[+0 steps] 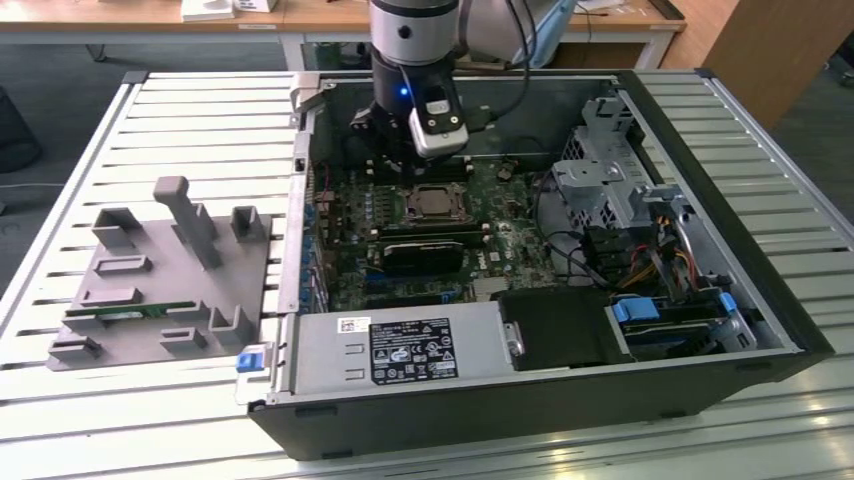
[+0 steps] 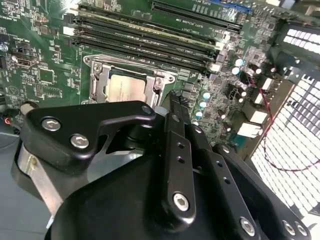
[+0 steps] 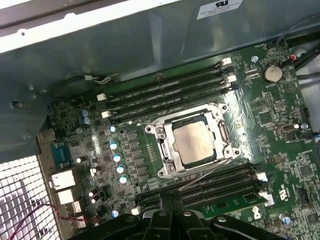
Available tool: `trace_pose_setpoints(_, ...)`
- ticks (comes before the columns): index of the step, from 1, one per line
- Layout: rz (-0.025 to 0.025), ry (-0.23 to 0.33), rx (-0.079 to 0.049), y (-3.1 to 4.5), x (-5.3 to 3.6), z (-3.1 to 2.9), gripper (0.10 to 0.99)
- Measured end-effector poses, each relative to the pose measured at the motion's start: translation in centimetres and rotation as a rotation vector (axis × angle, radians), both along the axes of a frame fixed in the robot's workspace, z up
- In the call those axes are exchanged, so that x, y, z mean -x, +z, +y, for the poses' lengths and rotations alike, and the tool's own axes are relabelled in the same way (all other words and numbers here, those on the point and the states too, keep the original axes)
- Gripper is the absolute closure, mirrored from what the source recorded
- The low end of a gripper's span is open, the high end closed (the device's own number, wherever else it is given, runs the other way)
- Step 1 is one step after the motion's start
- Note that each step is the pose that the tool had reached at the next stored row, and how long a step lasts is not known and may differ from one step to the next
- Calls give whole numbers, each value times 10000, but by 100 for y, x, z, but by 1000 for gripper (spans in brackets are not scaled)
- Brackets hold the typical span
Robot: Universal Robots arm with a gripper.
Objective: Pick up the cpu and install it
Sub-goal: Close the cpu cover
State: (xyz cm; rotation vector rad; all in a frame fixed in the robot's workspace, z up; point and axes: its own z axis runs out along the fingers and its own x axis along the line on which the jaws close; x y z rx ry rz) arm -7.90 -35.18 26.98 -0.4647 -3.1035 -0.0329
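A lab: opened computer case on slatted bench, desks behind.

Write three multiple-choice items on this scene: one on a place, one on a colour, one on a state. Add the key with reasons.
1. Where does the cpu lie?
A. in the socket on the motherboard
B. on top of the power supply
C. on the floor

2. What colour is the plastic fixture beside the computer case?
A. red
B. yellow
C. grey

3. In what state is the computer case?
A. shut by a side panel
B. open, with the motherboard exposed
C. wrapped in foil

Key:
1 A: in both wrist views its dull silver top sits inside the socket's metal frame.
2 C: the exterior view shows its base and posts all grey.
3 B: the exterior view looks straight onto the board inside.
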Motion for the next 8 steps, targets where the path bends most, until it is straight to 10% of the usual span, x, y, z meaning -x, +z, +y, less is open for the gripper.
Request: trace_pose_setpoints(8,16,2,-3,-61,-46,49,980)
